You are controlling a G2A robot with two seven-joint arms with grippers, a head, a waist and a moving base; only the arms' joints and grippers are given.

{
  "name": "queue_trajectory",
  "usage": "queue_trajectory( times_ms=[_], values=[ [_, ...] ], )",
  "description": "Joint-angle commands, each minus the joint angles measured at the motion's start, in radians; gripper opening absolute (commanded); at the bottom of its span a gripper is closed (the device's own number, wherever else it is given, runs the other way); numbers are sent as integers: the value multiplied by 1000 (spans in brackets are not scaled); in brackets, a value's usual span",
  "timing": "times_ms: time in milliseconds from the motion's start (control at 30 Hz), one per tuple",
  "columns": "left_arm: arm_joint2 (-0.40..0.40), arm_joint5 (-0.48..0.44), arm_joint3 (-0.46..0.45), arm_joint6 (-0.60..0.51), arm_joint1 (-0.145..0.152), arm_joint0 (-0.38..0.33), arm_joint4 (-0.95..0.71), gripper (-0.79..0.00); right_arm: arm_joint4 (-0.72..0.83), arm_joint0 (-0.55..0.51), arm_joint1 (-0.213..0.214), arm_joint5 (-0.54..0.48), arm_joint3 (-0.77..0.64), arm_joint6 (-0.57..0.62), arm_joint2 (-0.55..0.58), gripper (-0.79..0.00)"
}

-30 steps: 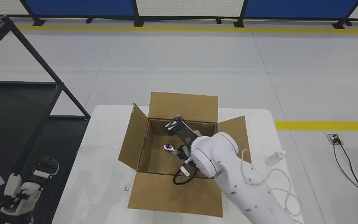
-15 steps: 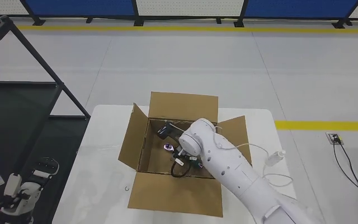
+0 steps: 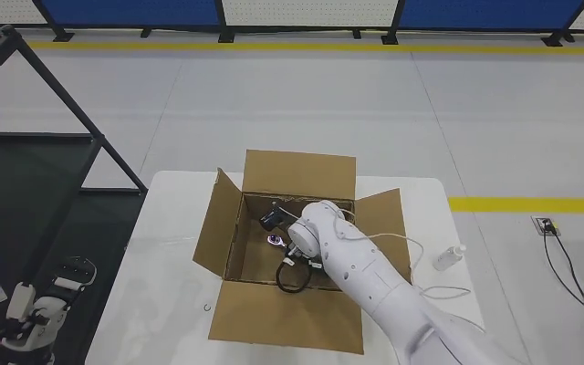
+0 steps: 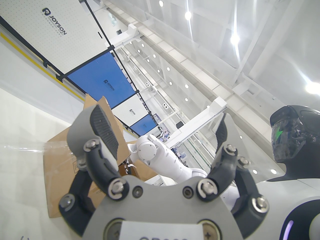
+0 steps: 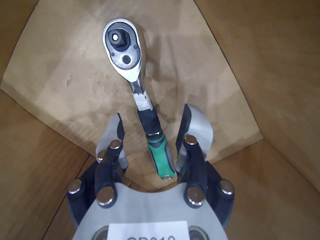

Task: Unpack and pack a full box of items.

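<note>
Right wrist view: chrome ratchet wrench with green-and-black handle [image 5: 122, 51] is seen flat on the floor of the brown cardboard box [image 5: 262, 51], its handle straddled by the partly open, empty right gripper [image 5: 152, 116]; if clamped this near the butt, the heavy head could be swung down and dropped.

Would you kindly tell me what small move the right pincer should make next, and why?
Probably close the right pincer on the ratchet wrench: it stands open astride the green handle, which lies on the floor of the cardboard box, so a squeeze should secure the tool for lifting out.
</note>
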Motion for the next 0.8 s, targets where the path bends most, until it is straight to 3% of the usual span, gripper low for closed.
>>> queue_trajectory(
  times_ms=[0,367,567,700,767],
  values=[
    [0,0,0,0,0,0,0,0,5,5,-9,-8,24,-7,-2,-397],
    [0,0,0,0,0,0,0,0,19,24,-50,-38,112,-19,-10,-462],
    [0,0,0,0,0,0,0,0,22,34,-67,-51,149,-27,-9,-597],
    [0,0,0,0,0,0,0,0,24,41,-75,-58,171,-32,-7,-785],
    [0,0,0,0,0,0,0,0,28,46,-78,-61,180,-41,-3,-785]
  ],
)
